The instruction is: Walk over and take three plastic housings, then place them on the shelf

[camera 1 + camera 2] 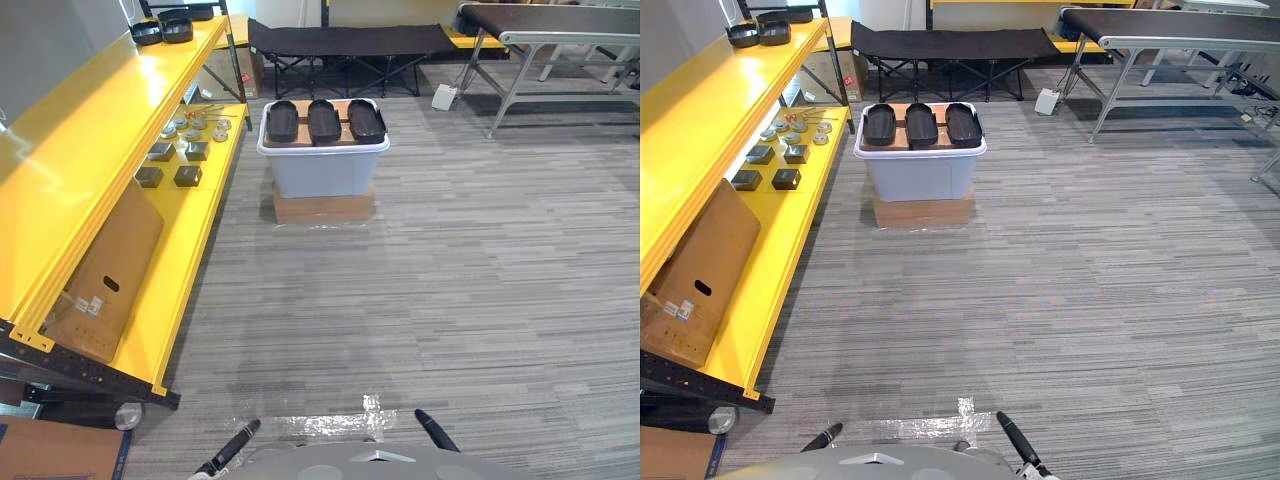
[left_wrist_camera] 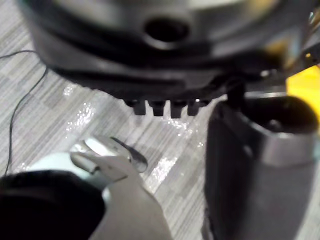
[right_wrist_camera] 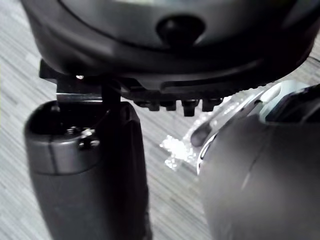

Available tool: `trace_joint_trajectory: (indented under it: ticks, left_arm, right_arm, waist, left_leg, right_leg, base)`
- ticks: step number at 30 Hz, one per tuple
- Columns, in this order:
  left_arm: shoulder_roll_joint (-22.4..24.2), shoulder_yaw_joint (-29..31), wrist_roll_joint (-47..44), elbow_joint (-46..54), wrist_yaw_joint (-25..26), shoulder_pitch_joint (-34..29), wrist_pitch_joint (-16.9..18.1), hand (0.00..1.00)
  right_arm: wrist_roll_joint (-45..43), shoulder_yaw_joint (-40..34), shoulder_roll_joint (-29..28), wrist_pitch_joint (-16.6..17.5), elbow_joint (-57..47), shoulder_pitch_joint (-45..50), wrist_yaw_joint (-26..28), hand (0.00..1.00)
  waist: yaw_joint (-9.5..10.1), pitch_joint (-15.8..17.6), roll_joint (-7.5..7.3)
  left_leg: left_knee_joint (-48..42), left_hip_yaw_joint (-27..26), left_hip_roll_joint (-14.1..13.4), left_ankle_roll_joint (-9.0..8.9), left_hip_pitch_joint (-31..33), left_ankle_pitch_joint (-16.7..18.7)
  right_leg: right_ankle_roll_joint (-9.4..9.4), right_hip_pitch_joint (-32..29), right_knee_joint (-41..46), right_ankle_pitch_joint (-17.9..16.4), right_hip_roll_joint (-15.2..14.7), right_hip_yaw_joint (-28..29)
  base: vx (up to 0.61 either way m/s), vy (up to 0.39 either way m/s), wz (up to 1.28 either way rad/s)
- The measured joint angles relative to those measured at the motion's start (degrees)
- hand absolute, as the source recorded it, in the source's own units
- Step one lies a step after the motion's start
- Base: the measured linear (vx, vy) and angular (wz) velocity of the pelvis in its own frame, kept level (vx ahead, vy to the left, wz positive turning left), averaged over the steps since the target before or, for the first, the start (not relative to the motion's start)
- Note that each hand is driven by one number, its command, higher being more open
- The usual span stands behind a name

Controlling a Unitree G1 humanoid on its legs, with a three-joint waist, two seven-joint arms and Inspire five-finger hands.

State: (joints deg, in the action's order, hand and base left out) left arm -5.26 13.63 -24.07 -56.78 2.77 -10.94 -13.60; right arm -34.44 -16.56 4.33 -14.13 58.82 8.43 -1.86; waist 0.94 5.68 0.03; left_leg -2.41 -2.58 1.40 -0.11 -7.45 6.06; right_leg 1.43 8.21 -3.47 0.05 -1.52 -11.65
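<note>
Sitting in a row across the top of a pale bin [image 1: 322,165], three black plastic housings [image 1: 323,120] lie side by side, one toward the left edge, one in the middle and one toward the right edge. Strips of a brown board [image 1: 342,108] show in the narrow gaps between them. The bin stands on one low brown box [image 1: 324,207] on the floor [image 1: 480,300]. Just left of it runs the long yellow shelf [image 1: 90,150], with a narrow strip of floor between the bin and the shelf's lower edge. At the far end of its upper level sit at least two more dark trays [image 1: 176,28]. The lower level carries four small dark blocks [image 1: 187,175], a cluster of round metal pieces [image 1: 195,125] beyond them, and one cardboard carton [image 1: 105,275] at the near end. Behind the bin stands one black cot [image 1: 345,42], and a grey conveyor table [image 1: 545,30] stands at the far right. Wide floor lies open in front of the bin and to its right, with one patch of shiny tape [image 1: 330,420] at the near edge. The left hand [image 2: 165,55] and right hand [image 3: 175,55] show as dark bulks, and I cannot tell how their fingers are set.
</note>
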Motion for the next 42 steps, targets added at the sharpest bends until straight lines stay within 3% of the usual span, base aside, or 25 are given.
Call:
trace_joint_trajectory:
  ticks: [7,13,19,25,31,40,42]
  left_arm:
    - [0.95,0.38,-0.20,4.44,0.27,0.46,3.31,1.00]
    - [3.41,-2.30,-0.93,11.36,-0.51,4.40,6.82,1.00]
    - [4.32,-2.64,-2.96,14.35,-0.14,4.54,10.03,1.00]
    - [4.75,-2.72,-3.37,14.62,0.58,3.54,11.21,1.00]
    - [5.59,-4.74,-4.65,18.14,0.83,0.97,11.97,1.00]
    - [6.14,-4.69,-4.85,21.42,0.88,-2.24,12.33,1.00]
    - [6.76,-4.76,-4.60,23.85,0.69,-2.86,12.35,1.00]
  right_arm:
    - [3.21,0.40,-1.48,2.61,-3.33,-2.59,-0.99,1.00]
    - [5.01,3.29,-2.93,7.87,-10.30,-5.57,-0.60,1.00]
    - [5.11,3.81,-2.98,13.77,-11.03,-6.91,3.95,1.00]
    - [0.25,4.16,-3.10,15.64,-13.15,-6.86,7.87,1.00]
    - [0.28,4.14,-4.80,18.46,-13.71,-5.91,6.77,1.00]
    - [-0.29,4.12,-4.87,18.46,-14.06,-3.74,3.85,1.00]
    - [-0.23,4.06,-4.78,18.46,-14.53,-3.76,3.83,1.00]
  waist:
    - [0.30,1.07,-0.68]
    - [0.24,2.54,-1.11]
    - [-0.07,2.66,-1.00]
    - [-0.13,2.70,-1.01]
    - [-0.12,2.80,-1.13]
    - [0.29,3.07,-1.01]
    - [0.43,3.98,-0.50]
  left_leg:
    - [1.82,-0.13,0.10,-0.23,-1.02,-0.18]
    - [2.82,-0.25,0.26,0.05,-0.93,-0.83]
    - [3.10,-0.41,0.31,0.04,-1.01,-0.82]
    - [3.06,-0.29,0.54,-0.03,-1.06,-0.77]
    - [2.79,-0.29,0.80,-0.03,-1.02,-0.77]
    - [2.76,-0.40,0.80,0.15,-1.01,-0.73]
    - [2.42,-0.77,0.69,0.65,-1.01,-0.48]
  right_leg:
    - [0.28,0.76,-1.00,0.14,0.05,-0.61]
    - [0.71,0.04,-1.02,0.45,-0.05,-0.61]
    - [0.80,-0.11,-1.02,0.51,-0.07,-0.79]
    - [0.94,0.01,-1.02,0.61,-0.33,-1.01]
    - [0.93,0.10,-1.02,0.62,-0.60,-1.02]
    - [0.90,-0.07,-0.73,0.54,-0.62,-0.93]
    - [0.23,-2.41,4.39,-1.94,-1.04,-0.65]
  base:
    - [0.02,0.002,0.00]
    - [-0.02,0.006,-0.03]
    - [0.00,0.003,-0.01]
    - [-0.01,0.002,0.01]
    - [-0.04,0.000,0.00]
    - [0.00,-0.001,0.00]
    - [-0.01,0.005,-0.07]
